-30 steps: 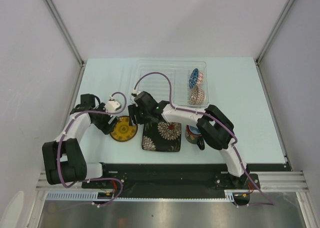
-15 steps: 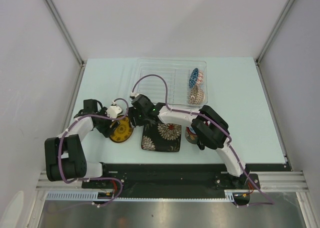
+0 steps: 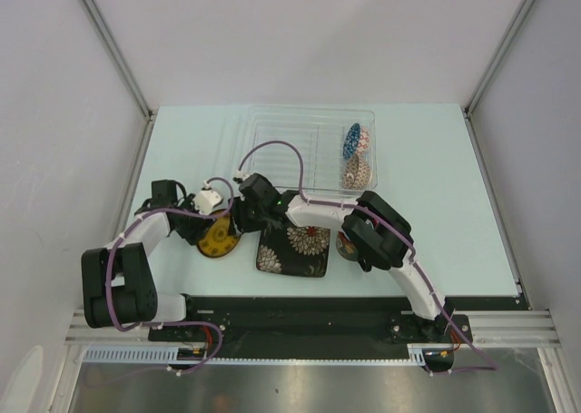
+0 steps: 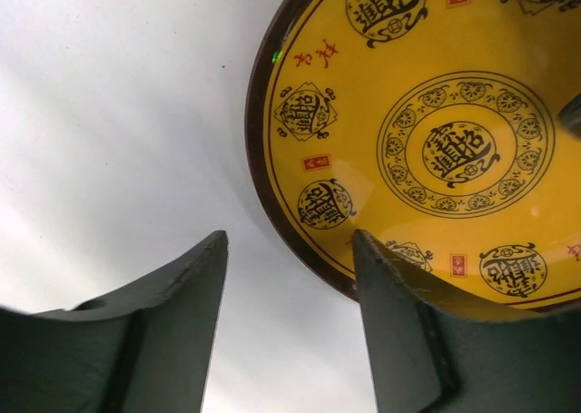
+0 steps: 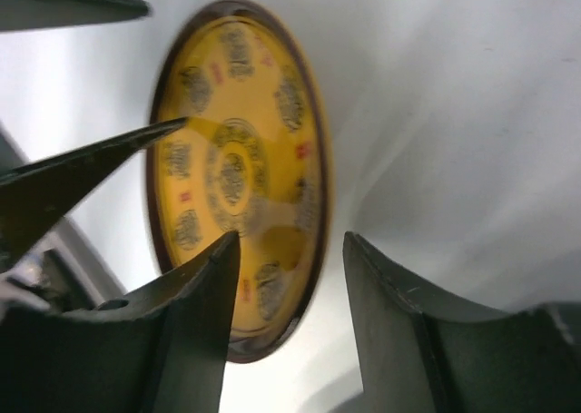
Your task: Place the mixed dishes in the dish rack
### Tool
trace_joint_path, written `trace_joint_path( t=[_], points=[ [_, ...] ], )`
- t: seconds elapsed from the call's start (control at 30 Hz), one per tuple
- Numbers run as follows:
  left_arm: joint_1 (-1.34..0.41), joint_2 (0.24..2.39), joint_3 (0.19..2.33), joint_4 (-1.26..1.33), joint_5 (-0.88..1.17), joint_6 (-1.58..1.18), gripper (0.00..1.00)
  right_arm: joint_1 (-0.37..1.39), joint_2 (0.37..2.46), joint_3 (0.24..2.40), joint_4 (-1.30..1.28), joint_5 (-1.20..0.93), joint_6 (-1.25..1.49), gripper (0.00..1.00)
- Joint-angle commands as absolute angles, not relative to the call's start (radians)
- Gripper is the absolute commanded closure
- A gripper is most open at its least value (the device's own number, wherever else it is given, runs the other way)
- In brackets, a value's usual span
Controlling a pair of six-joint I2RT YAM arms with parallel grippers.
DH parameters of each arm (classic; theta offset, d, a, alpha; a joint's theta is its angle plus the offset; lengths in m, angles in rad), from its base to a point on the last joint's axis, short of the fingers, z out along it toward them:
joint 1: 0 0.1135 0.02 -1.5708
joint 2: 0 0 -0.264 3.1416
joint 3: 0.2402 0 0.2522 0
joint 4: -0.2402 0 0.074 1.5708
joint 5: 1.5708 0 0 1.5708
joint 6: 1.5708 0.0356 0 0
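Observation:
The small yellow plate [image 3: 221, 237] lies on the table left of the dark square patterned plate [image 3: 295, 247]. My left gripper [image 3: 205, 226] is open at its left rim; in the left wrist view [image 4: 289, 236] one finger is over the plate [image 4: 436, 141] and the other over bare table. My right gripper [image 3: 239, 220] is open at the plate's right rim, which sits between its fingers [image 5: 290, 236] in the right wrist view [image 5: 236, 177]. The mosaic bowl [image 3: 356, 156] stands on edge in the clear dish rack [image 3: 281, 141]. The mug [image 3: 346, 244] is mostly hidden under my right arm.
The rack sits at the back centre of the pale table [image 3: 436, 204]. My left gripper's fingers [image 5: 91, 172] show at the upper left of the right wrist view, close to the right gripper. The right arm stretches across the square plate and mug.
Both grippers have closed in on the yellow plate from either side. The right arm has swung left and lower. The plate has shifted slightly left.

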State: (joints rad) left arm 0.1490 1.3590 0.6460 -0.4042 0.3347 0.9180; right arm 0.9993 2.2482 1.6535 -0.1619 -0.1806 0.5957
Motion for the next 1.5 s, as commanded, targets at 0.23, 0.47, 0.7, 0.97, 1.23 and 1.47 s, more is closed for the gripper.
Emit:
trace_joint_path(
  t=[0.23,0.47,0.7,0.97,1.23,1.47],
  points=[
    [0.153,1.384,0.614,-0.433,0.331,0.946,0.44,1.002,2.296,1.663,0.058,-0.354,0.764,0.64],
    [0.153,1.37,0.632,-0.457,0.345,0.931,0.45,1.014,2.303,1.672,0.031,-0.341,0.761,1.0],
    [0.19,1.25,0.834,-0.664,0.397,0.818,0.14,1.017,2.232,1.712,-0.127,-0.275,0.61,1.0],
    [0.395,1.276,1.36,-0.922,0.765,0.577,0.0,0.953,1.987,1.869,-0.506,-0.059,0.279,1.0],
    [0.413,1.321,1.387,-0.942,0.891,0.494,0.0,0.822,1.809,2.011,-0.683,0.144,0.005,1.0],
    [0.411,1.319,1.312,-0.928,0.887,0.515,0.0,0.879,1.515,1.507,-0.137,0.483,-0.673,1.0]
  ],
)
